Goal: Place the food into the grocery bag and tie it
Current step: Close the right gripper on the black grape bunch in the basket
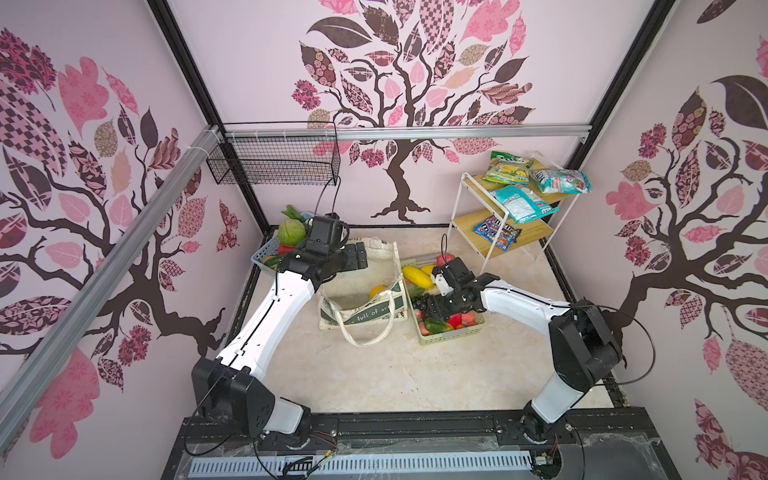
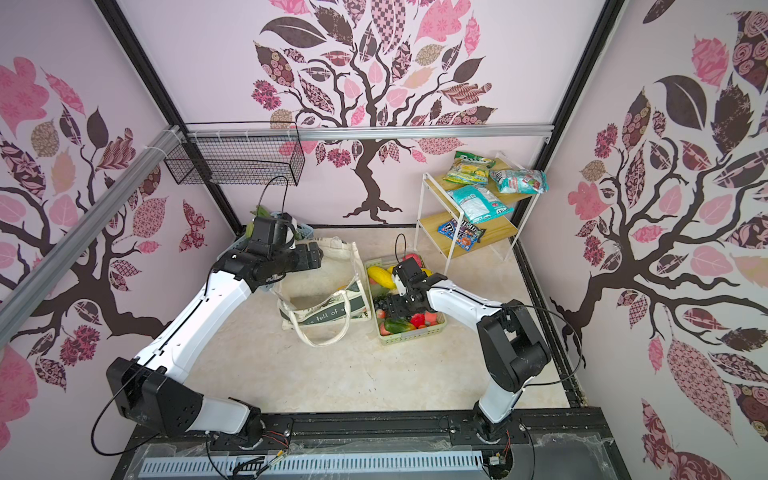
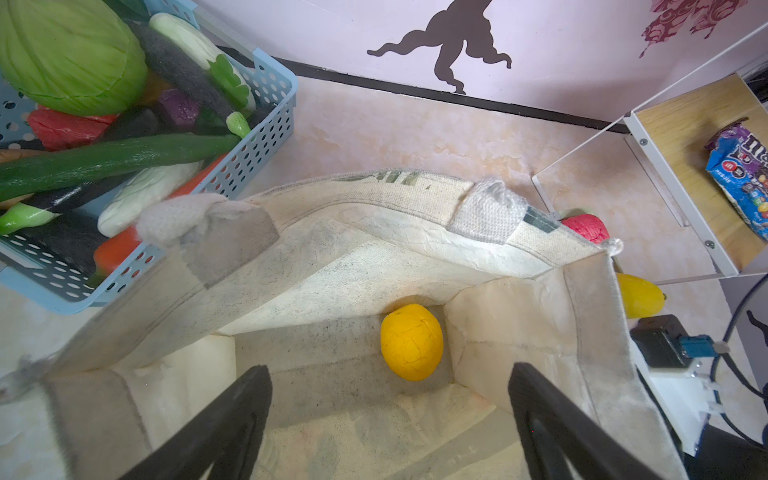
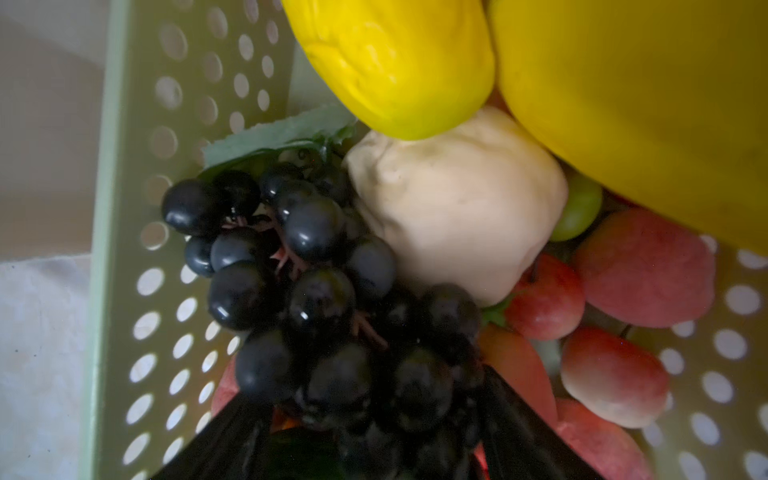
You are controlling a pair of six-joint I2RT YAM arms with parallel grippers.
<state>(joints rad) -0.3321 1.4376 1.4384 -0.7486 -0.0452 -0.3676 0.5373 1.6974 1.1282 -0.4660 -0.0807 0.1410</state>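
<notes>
Nearest my station lies the bare front of the beige marbled tabletop [image 1: 374, 374], and beyond it the loop handle of the cream canvas grocery bag with the dark green band [image 1: 365, 314] spills toward me. The bag stands with its mouth open at mid-table, and a single round yellow-orange fruit [image 3: 411, 341] rests on its floor against the far wall. Just beside the bag on the right sits the pale-green perforated plastic basket [image 1: 453, 334], heaped with toy food. It holds a dark grape bunch [image 4: 316, 299] against the wall on the bag's side, a cream-white lumpy fruit [image 4: 457, 208], long yellow fruits [image 1: 417, 276] and pink-red peaches [image 4: 644, 266]. The right gripper [image 4: 370, 407] reaches down into this basket with its black jaws standing apart on either side of the near end of the grape bunch. I cannot tell whether they press the bunch or merely flank it. The left gripper [image 1: 356, 257] hovers over the far left part of the bag's mouth, its jaws spread wide with nothing between them. Behind it on the left sits the blue perforated plastic basket [image 3: 266, 137], carrying a green cabbage [image 1: 291, 232] and other vegetables. Farther right stands the white-framed two-tier wooden shelf [image 1: 536, 232] with shiny snack packets [image 1: 521, 201]. A black wire basket [image 1: 274, 166] hangs from the rear rail.
</notes>
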